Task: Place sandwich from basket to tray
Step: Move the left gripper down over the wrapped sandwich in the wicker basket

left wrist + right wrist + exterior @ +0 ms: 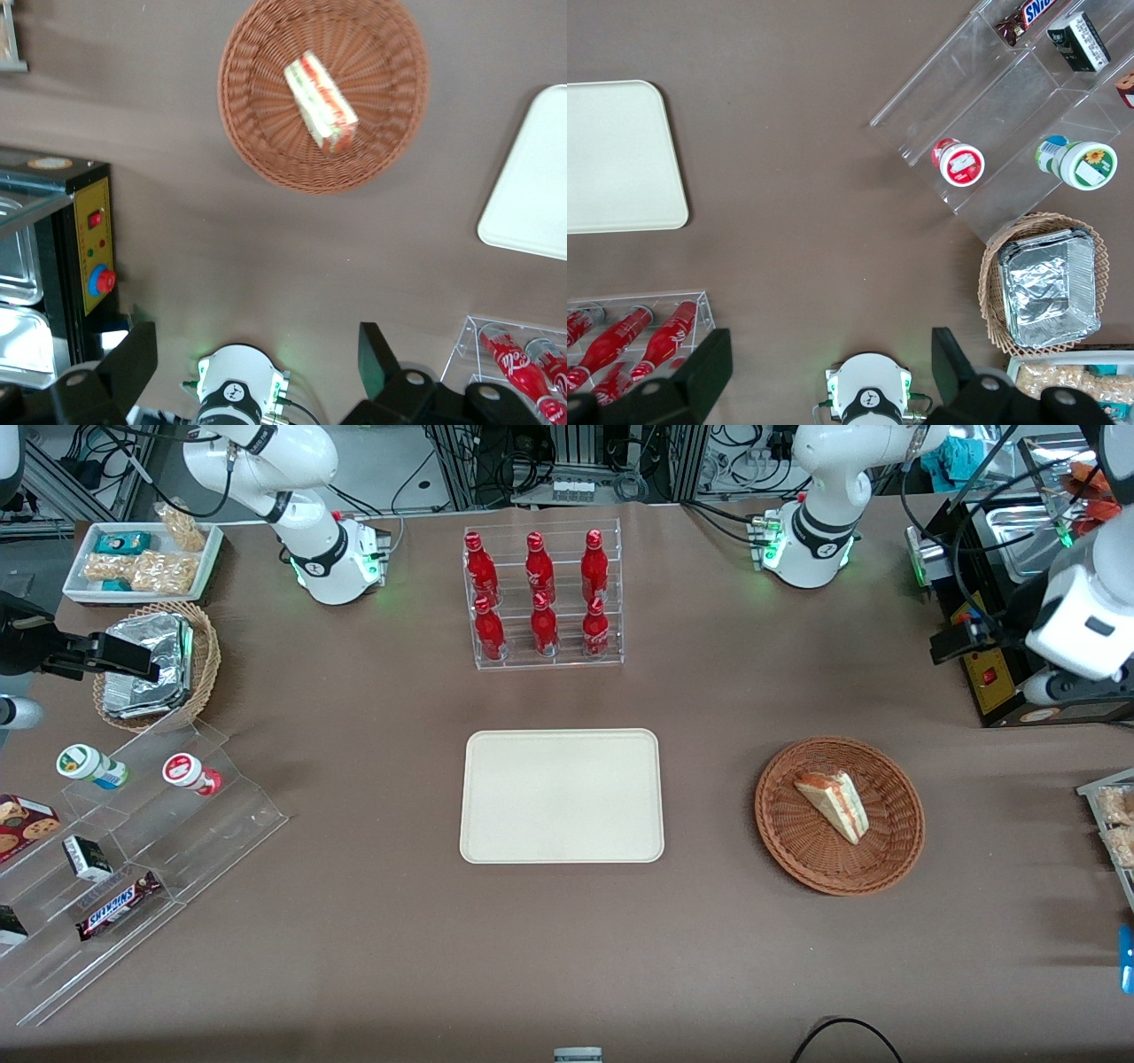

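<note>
The sandwich, a pale wedge with orange-red and green layers, lies in the reddish-brown wicker basket. The cream tray sits bare at the table's middle, beside the basket toward the parked arm's end. My gripper hangs high over the table, farther from the front camera than the basket and well apart from it, next to a black appliance. It is open, fingers spread wide with nothing between them.
A black appliance with a red button stands close to the gripper. A clear rack of red bottles stands farther from the front camera than the tray. A snack tray sits at the working arm's table edge.
</note>
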Controlling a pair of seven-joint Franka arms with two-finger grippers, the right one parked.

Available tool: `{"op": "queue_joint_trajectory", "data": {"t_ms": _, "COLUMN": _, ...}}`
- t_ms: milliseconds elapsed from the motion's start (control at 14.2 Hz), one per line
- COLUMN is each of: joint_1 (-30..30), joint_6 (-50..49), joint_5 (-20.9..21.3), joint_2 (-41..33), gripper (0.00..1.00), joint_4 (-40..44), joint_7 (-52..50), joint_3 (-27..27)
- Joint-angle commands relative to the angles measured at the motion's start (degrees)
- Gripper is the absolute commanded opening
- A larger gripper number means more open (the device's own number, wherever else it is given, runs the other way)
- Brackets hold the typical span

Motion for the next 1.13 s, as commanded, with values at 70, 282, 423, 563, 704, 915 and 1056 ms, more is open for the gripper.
{"op": "queue_joint_trajectory", "data": {"t_ms": 70, "joint_1": 0.7, "joint_6": 11.0, "joint_5": -1.4, "joint_2": 5.5, "gripper": 1.00, "joint_4": -7.8, "joint_7": -1.3, "joint_3": 5.0}}
{"op": "queue_joint_trajectory", "data": {"t_ms": 282, "joint_1": 0.7, "joint_6": 30.6, "joint_5": -1.6, "joint_2": 3.9, "gripper": 1.00, "joint_4": -22.4, "joint_7": -1.6, "joint_3": 6.1}}
{"op": "queue_joint_trajectory", "data": {"t_ms": 423, "joint_1": 0.7, "joint_6": 38.2, "joint_5": -4.2, "joint_2": 4.4, "gripper": 1.00, "joint_4": -27.1, "joint_7": -3.4, "joint_3": 7.5}}
{"op": "queue_joint_trajectory", "data": {"t_ms": 563, "joint_1": 0.6, "joint_6": 45.0, "joint_5": -5.8, "joint_2": 4.5, "gripper": 1.00, "joint_4": -30.9, "joint_7": -7.5, "joint_3": 7.5}}
{"op": "queue_joint_trajectory", "data": {"t_ms": 704, "joint_1": -0.1, "joint_6": 46.4, "joint_5": -6.1, "joint_2": 5.9, "gripper": 1.00, "joint_4": -30.7, "joint_7": -15.8, "joint_3": 7.3}}
{"op": "queue_joint_trajectory", "data": {"t_ms": 915, "joint_1": -2.1, "joint_6": 51.1, "joint_5": -6.1, "joint_2": 8.2, "gripper": 1.00, "joint_4": -31.0, "joint_7": -24.7, "joint_3": 5.9}}
{"op": "queue_joint_trajectory", "data": {"t_ms": 1056, "joint_1": -4.9, "joint_6": 53.8, "joint_5": -6.0, "joint_2": 9.6, "gripper": 1.00, "joint_4": -31.0, "joint_7": -27.1, "joint_3": 5.9}}
